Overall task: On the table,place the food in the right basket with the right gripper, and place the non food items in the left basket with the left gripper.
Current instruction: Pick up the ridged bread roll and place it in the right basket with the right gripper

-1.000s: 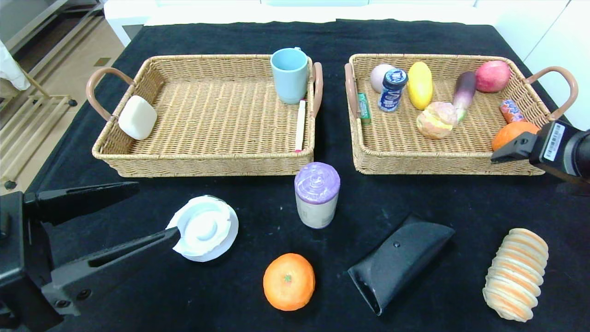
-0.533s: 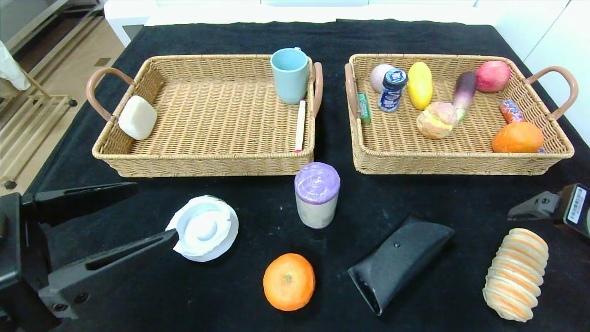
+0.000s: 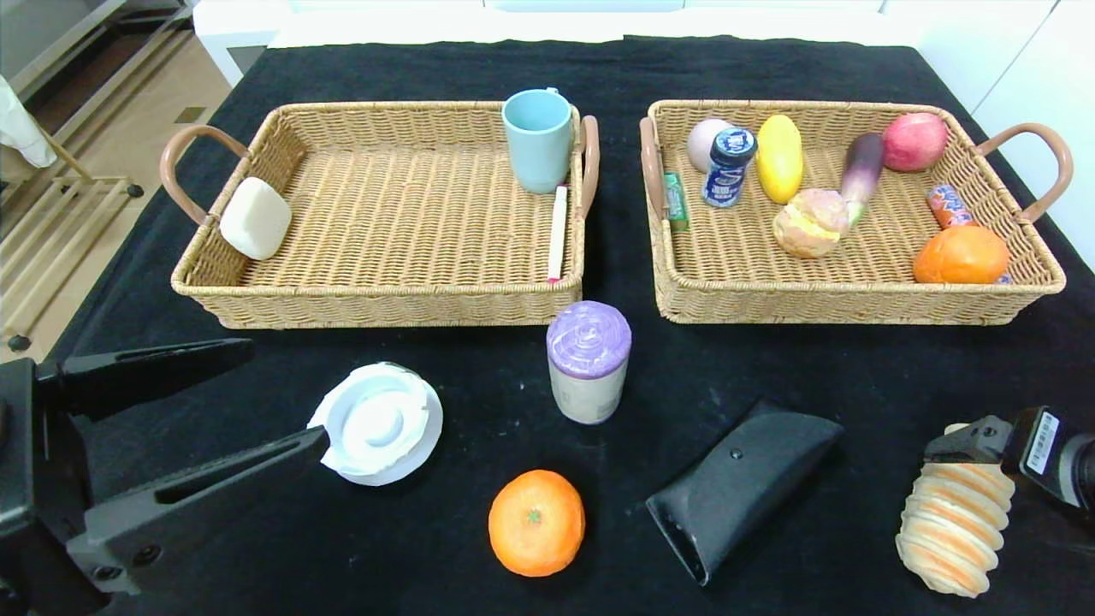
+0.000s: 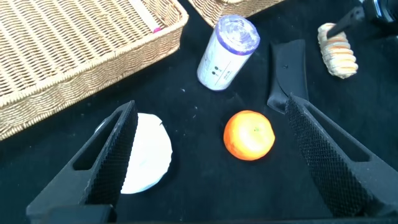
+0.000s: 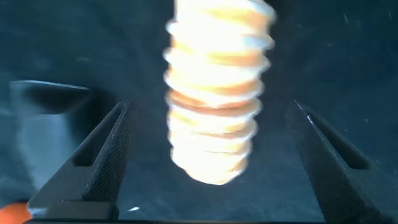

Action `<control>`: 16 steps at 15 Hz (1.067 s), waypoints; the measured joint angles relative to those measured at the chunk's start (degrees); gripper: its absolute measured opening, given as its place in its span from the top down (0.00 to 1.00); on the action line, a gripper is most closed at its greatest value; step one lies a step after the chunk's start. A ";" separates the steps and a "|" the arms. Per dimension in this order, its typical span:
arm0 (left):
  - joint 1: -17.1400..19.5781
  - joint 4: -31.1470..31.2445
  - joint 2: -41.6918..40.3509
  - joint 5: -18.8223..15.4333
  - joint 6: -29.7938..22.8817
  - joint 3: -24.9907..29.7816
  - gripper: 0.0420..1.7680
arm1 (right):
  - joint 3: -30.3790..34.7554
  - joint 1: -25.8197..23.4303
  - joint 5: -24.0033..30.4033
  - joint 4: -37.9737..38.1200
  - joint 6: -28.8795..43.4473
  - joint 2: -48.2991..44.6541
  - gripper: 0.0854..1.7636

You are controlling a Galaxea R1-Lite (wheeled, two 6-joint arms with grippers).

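Observation:
A ridged bread roll (image 3: 956,513) lies at the table's front right; in the right wrist view it (image 5: 217,93) sits between my open jaws. My right gripper (image 3: 967,441) is open and empty over the roll's far end, not touching it (image 5: 210,106). An orange (image 3: 536,522) lies at front centre. A white round lid (image 3: 379,423), a purple-topped can (image 3: 588,361) and a black case (image 3: 742,483) are also on the cloth. My left gripper (image 3: 287,392) is open and empty at front left, beside the lid (image 4: 146,152); the orange (image 4: 249,135) lies ahead of it (image 4: 210,106).
The left basket (image 3: 385,295) holds a blue cup (image 3: 537,141), a white block (image 3: 255,217) and a thin stick (image 3: 558,233). The right basket (image 3: 838,304) holds several foods, among them an orange (image 3: 960,254) and an apple (image 3: 914,141). Both stand on the table's far half.
My right gripper has moved from the right basket's front right corner down towards me, to the bread roll. My left gripper has barely moved.

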 joint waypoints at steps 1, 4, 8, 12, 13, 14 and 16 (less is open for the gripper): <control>0.00 0.02 0.00 -0.02 0.00 0.00 0.03 | 0.74 -0.13 0.74 -0.73 0.00 0.04 0.04; 0.00 0.11 0.00 0.00 0.00 0.00 0.03 | 2.45 -0.77 1.93 -3.85 -0.02 0.88 0.04; 0.00 0.13 0.00 0.00 0.00 0.00 0.03 | 2.99 -1.40 1.90 -4.13 -0.16 2.54 0.04; 0.00 0.13 0.00 0.00 0.00 0.00 0.03 | 3.10 -1.49 1.82 -4.18 -0.17 3.64 0.15; 0.00 0.11 -0.05 0.00 0.00 0.00 0.03 | 3.10 -1.49 1.84 -4.24 -0.20 3.84 0.26; 0.00 0.06 -0.10 0.00 0.00 0.00 0.03 | 3.10 -1.45 1.82 -4.27 -0.24 3.97 0.34; 0.00 -0.02 -0.11 0.00 0.02 0.00 0.03 | 3.08 -1.43 1.84 -4.38 -0.28 4.22 0.48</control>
